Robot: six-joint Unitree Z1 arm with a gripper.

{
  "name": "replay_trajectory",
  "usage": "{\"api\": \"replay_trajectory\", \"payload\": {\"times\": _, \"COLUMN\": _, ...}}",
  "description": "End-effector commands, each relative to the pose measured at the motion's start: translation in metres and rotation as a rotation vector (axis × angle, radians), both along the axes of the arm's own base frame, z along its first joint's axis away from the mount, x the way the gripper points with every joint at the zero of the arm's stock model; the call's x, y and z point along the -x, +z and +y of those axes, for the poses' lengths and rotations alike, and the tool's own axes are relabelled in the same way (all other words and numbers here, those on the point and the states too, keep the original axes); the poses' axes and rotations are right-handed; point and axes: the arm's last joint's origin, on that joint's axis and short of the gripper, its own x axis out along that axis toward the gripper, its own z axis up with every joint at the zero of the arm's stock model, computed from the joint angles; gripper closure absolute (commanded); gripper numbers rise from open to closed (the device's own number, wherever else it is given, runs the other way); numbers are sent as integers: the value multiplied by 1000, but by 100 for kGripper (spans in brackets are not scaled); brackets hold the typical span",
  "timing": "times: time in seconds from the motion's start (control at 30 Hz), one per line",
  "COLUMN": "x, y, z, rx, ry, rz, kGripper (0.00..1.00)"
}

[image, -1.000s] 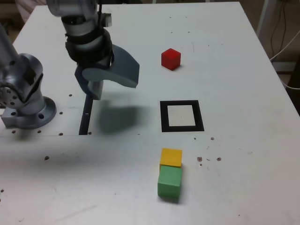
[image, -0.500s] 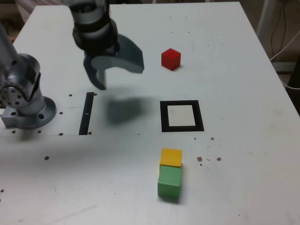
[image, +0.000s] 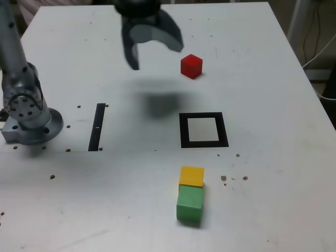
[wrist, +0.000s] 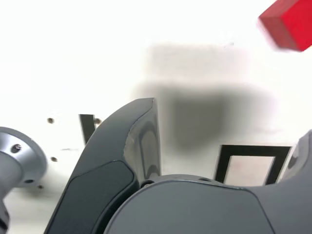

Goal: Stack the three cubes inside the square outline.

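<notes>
Exterior view: The grey, curved-jawed gripper (image: 153, 51), wide open and empty, hangs above the white table (image: 252, 189), beyond the thick black square outline (image: 203, 144). Relative to that outline, the matte red cube (image: 191, 66) lies beyond; the matte yellow cube (image: 191, 176) and matte green cube (image: 190, 203) lie nearer the camera.

Wrist view: Jaws stand apart, touching nothing.

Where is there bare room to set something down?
Inside the black square outline, between it and the red cube, and between it and the yellow cube. Crowded: the yellow cube and green cube, close together; the open gripper hovers near the red one.
</notes>
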Motion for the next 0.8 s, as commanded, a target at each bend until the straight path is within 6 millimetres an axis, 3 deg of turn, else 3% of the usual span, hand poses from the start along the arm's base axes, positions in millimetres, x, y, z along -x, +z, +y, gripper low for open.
{"api": "replay_trajectory", "payload": {"times": 0.0, "x": -11, "y": -1, "z": 12, "rx": 29, "ry": 5, "rz": -1, "kGripper": 4}}
{"api": "replay_trajectory", "payload": {"times": 0.23, "x": -41, "y": -1, "z": 48, "rx": 118, "ry": 131, "rz": -19, "kGripper": 3}}
{"api": "replay_trajectory", "payload": {"times": 0.57, "x": -67, "y": -20, "z": 69, "rx": 154, "ry": 431, "rz": -54, "kGripper": 3}}
{"api": "replay_trajectory", "payload": {"times": 0.77, "x": -80, "y": -30, "z": 82, "rx": 135, "ry": 526, "rz": -42, "kGripper": 3}}
